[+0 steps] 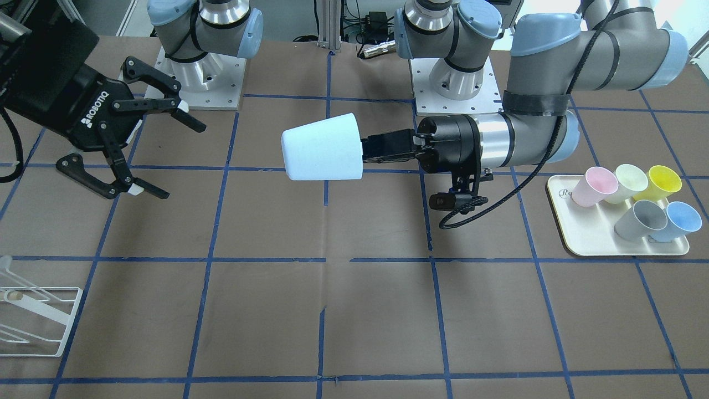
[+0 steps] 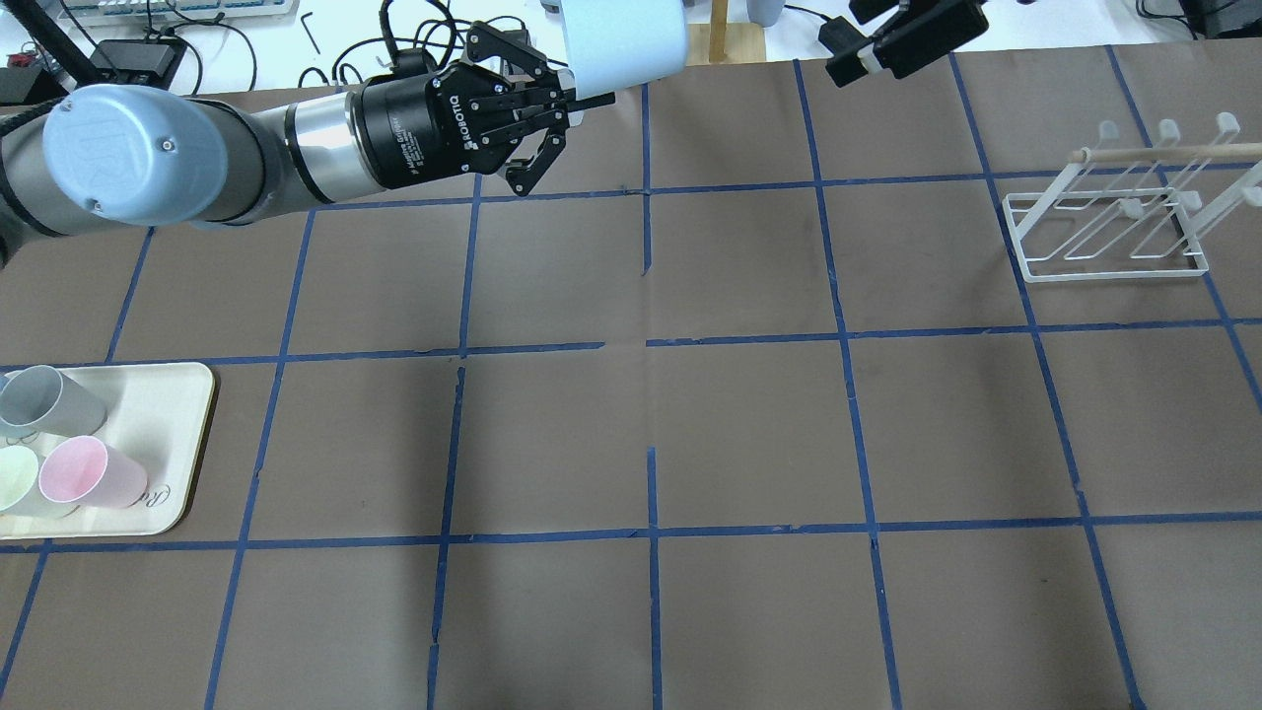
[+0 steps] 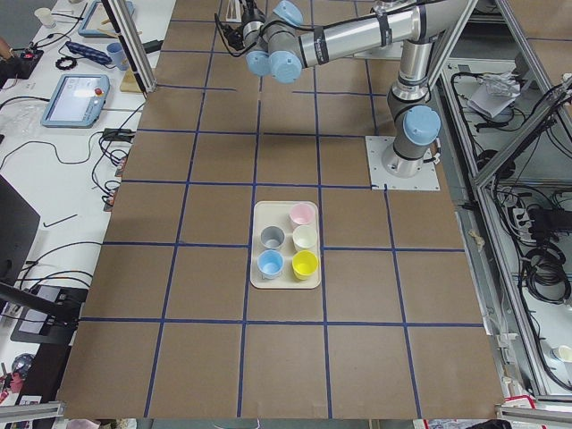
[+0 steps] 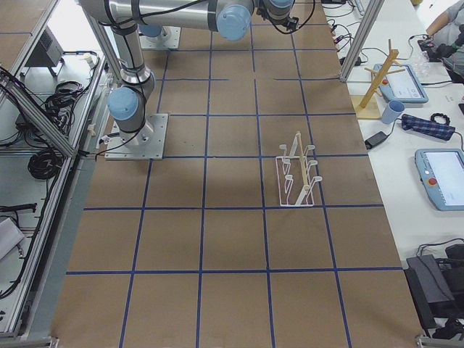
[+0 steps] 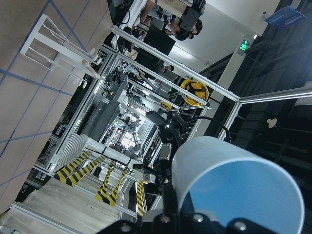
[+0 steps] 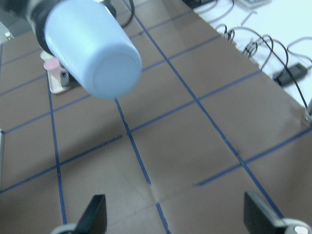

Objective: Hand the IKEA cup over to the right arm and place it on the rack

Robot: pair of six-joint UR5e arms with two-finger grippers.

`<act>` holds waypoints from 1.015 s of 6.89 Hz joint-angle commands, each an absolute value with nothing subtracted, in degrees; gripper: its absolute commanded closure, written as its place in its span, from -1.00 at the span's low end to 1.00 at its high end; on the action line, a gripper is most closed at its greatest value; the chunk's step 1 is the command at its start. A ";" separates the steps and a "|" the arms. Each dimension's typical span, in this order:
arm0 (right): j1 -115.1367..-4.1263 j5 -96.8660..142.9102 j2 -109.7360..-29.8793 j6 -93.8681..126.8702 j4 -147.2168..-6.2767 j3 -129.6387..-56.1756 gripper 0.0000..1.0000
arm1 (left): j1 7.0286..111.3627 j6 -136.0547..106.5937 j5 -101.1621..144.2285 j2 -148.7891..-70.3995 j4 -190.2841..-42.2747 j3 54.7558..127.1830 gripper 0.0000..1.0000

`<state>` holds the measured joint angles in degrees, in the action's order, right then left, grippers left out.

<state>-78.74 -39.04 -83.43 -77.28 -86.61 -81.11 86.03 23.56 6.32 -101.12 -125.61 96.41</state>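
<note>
1. Two arms share one brown worktop gridded in blue tape. The left arm reaches out over the middle, and the right arm comes in from the opposite side.
2. Your cream tray lies at the left arm's end, carrying five cups, a second blue cup among them. The white wire rack stands at the far end, well apart from both tools.
3. Your right tool has its jaws spread wide and grasps nothing. It faces the cup's base but is not touching it.
4. Your left tool is clenched on the rim end of the IKEA cup. It holds the cup level in the air over the worktop's middle, narrow base towards the right tool.
5. Watch the handover, which looks like the step in hand:
   - The cup wall is smooth and tapered, so a squeeze near the base could push the cup out of the right jaws.
   - If the left tool lets go before the right has a firm hold, the cup drops to the worktop and may roll.
   - The left fingers occupy the rim end, so a deep reach by the right tool risks finger-to-finger contact.
   - An off-centre approach could lever the cup in the left tool's short grip and tilt it.
</note>
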 commanded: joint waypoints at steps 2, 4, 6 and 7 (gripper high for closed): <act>-83.40 -29.72 -83.41 -84.61 -86.31 -85.58 -0.98 | 89.29 23.82 10.63 -101.16 -125.42 96.59 1.00; -83.24 -29.62 -83.49 -86.75 -86.84 -85.44 -0.98 | 89.21 23.73 10.46 -100.90 -125.42 96.68 1.00; -83.06 -26.83 -83.67 -86.40 -87.01 -85.34 -0.98 | 89.12 23.73 10.37 -100.72 -125.33 96.68 1.00; -83.23 -25.41 -83.76 -83.35 -87.19 -84.30 -0.98 | 89.12 23.73 10.46 -100.72 -125.33 96.68 1.00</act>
